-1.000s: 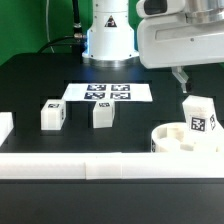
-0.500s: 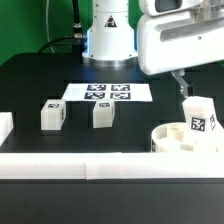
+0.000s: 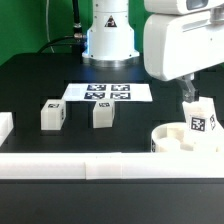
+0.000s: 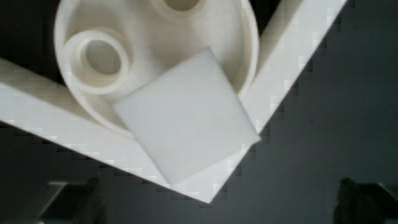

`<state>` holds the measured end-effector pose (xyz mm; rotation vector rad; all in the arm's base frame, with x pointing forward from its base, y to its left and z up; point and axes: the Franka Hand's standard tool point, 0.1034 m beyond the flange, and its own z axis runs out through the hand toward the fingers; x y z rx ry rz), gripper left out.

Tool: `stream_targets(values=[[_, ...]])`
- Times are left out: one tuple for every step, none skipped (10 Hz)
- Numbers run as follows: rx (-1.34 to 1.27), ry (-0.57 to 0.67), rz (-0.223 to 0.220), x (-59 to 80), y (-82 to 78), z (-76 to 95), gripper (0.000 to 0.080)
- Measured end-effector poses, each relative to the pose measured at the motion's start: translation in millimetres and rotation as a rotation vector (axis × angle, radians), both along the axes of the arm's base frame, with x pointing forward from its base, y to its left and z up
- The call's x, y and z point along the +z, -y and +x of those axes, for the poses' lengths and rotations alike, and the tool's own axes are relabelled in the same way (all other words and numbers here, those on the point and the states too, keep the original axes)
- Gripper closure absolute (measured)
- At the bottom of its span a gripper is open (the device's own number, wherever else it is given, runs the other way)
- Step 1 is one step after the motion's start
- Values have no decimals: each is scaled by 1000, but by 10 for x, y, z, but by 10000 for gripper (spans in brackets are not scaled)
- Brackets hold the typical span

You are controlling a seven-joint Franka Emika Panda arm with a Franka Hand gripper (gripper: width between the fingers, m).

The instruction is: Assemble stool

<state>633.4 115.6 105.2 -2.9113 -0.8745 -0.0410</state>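
The white ring-shaped seat (image 3: 182,140) lies at the exterior view's right, against the front rail, and shows its sockets in the wrist view (image 4: 157,40). One tagged white leg (image 3: 201,116) stands at the seat's far edge, slightly tilted. In the wrist view (image 4: 187,115) I see its flat face from above. Two more legs (image 3: 52,115) (image 3: 102,114) stand on the black table at the left. My gripper (image 3: 189,95) hangs just above and behind the leg on the seat. In the wrist view the gripper (image 4: 217,205) is open, with dark fingers (image 4: 71,200) wide apart and nothing between them.
The marker board (image 3: 106,92) lies at the back centre. A long white border rail (image 3: 90,165) runs along the front, and a short white piece (image 3: 5,126) sits at the left edge. The rails meet in a corner beside the seat (image 4: 267,110). The robot base (image 3: 108,35) stands behind.
The gripper has turned, staying almost in place near the leg on the seat. The parts have not moved.
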Motion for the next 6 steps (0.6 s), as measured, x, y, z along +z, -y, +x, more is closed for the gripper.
stream_targets(values=[[44,5,-2,-1,15,2,151],[158,16,-5,-3,34,4,151],[245,34,-18,-21,37,15,151],[342,58,-36,-70,21,25,151],[389,60,-46,-113,15,15,151],[393,54,-47,-158,17,8,151]])
